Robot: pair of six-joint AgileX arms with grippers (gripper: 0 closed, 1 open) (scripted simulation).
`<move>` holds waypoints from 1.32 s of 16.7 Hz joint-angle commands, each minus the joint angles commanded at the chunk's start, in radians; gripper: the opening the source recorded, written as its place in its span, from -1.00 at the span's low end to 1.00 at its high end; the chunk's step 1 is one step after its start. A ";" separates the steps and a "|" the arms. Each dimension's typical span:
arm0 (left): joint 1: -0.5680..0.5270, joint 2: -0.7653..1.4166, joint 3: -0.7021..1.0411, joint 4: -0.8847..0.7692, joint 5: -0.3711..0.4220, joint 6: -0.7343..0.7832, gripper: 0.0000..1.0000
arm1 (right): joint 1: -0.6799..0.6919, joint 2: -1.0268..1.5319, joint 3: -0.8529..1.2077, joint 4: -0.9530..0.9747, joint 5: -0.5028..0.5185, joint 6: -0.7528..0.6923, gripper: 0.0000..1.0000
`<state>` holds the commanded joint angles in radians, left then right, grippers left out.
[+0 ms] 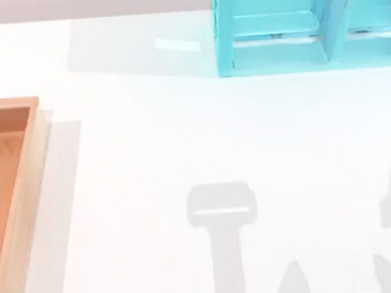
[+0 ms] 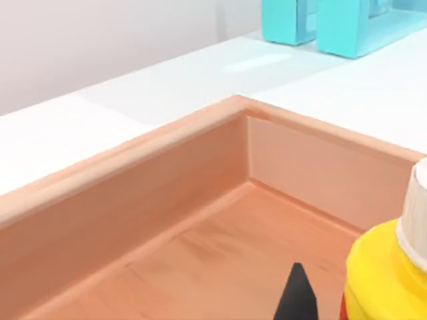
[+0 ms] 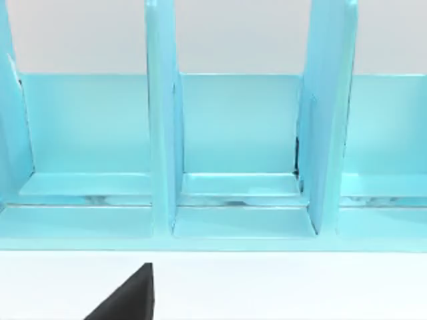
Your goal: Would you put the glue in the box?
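From above: white tabletop point(image 1: 181, 134), one box point(image 1: 33, 171) at the left edge, one turquoise shelf unit point(image 1: 294, 25) at the far right.

From the left wrist: one glue point(image 2: 380, 273) bottle, upright, nozzle base up, just beside a dark fingertip point(image 2: 297, 297) of the left hand, above the box's orange-brown floor and near a corner. Probably ready for lowering and release. Grip state: cannot tell.

From the right wrist: shelf compartments ahead, one dark fingertip point(image 3: 127, 297) of the right hand; state cannot tell.
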<state>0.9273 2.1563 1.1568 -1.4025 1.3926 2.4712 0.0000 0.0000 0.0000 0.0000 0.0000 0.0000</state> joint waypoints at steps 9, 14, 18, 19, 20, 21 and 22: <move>-0.117 -0.113 -0.153 0.577 0.080 -0.559 -1.00 | 0.000 0.000 0.000 0.000 0.000 0.000 1.00; -0.156 -0.127 -0.219 0.773 0.112 -0.740 -1.00 | 0.000 0.000 0.000 0.000 0.000 0.000 1.00; -0.159 -0.126 -0.225 0.789 0.115 -0.755 -1.00 | 0.000 0.000 0.000 0.000 0.000 0.000 1.00; -0.159 -0.126 -0.225 0.789 0.115 -0.755 -1.00 | 0.000 0.000 0.000 0.000 0.000 0.000 1.00; -0.159 -0.126 -0.225 0.789 0.115 -0.755 -1.00 | 0.000 0.000 0.000 0.000 0.000 0.000 1.00; -0.159 -0.126 -0.225 0.789 0.115 -0.755 -0.85 | 0.000 0.000 0.000 0.000 0.000 0.000 1.00; -0.159 -0.126 -0.225 0.789 0.115 -0.755 -0.70 | 0.000 0.000 0.000 0.000 0.000 0.000 1.00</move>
<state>0.7683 2.0303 0.9316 -0.6134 1.5075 1.7166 0.0000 0.0000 0.0000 0.0000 0.0000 0.0000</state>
